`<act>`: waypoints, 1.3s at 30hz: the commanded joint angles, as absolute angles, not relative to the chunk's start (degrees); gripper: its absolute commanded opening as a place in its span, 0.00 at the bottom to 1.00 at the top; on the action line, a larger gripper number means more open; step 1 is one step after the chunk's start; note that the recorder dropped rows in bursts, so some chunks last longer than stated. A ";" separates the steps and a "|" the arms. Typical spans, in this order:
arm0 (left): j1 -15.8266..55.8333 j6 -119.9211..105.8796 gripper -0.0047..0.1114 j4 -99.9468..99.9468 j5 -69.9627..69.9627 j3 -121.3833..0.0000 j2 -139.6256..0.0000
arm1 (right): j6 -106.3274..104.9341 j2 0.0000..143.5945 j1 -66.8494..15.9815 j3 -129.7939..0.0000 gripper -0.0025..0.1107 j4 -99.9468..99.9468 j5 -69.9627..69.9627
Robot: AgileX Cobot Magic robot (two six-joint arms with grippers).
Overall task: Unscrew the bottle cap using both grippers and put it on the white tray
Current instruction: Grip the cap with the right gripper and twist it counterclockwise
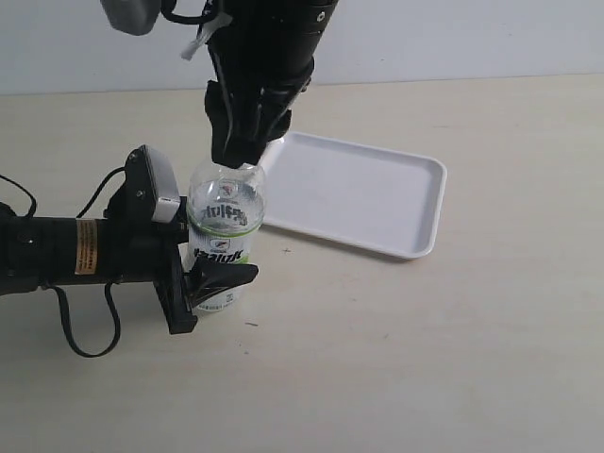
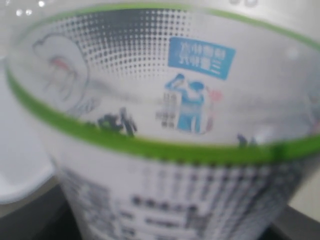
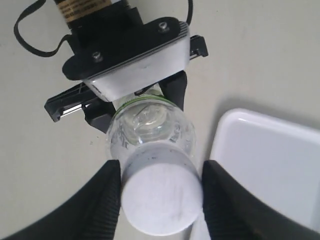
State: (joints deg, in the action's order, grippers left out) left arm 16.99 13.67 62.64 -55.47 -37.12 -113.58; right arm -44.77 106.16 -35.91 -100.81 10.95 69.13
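Pale desk below: my left end effector clamps the bottle steady so the right end effector, closed on the bottle cap, can twist.

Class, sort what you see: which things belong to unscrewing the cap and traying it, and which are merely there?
Job: bottle, cap, tray, left gripper, right gripper.
Merely there: table, cable.
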 commanded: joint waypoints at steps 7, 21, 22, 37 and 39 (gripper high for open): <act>17.21 17.14 0.04 60.94 -60.95 -37.51 -112.75 | -63.75 106.06 -36.04 -100.95 0.02 10.24 69.96; 17.21 19.71 0.04 61.68 -61.43 -37.51 -112.75 | -85.45 106.06 -36.04 -100.95 0.02 3.88 69.96; 17.21 19.71 0.04 61.68 -61.43 -37.51 -112.75 | -86.93 106.06 -36.04 -100.95 0.02 3.88 69.96; 17.21 16.74 0.04 60.19 -62.70 -37.51 -112.75 | -88.23 106.06 -36.04 -100.95 0.10 4.12 69.96; 17.21 16.74 0.04 60.19 -62.79 -37.51 -112.75 | -87.55 106.06 -36.04 -100.95 0.22 4.12 69.96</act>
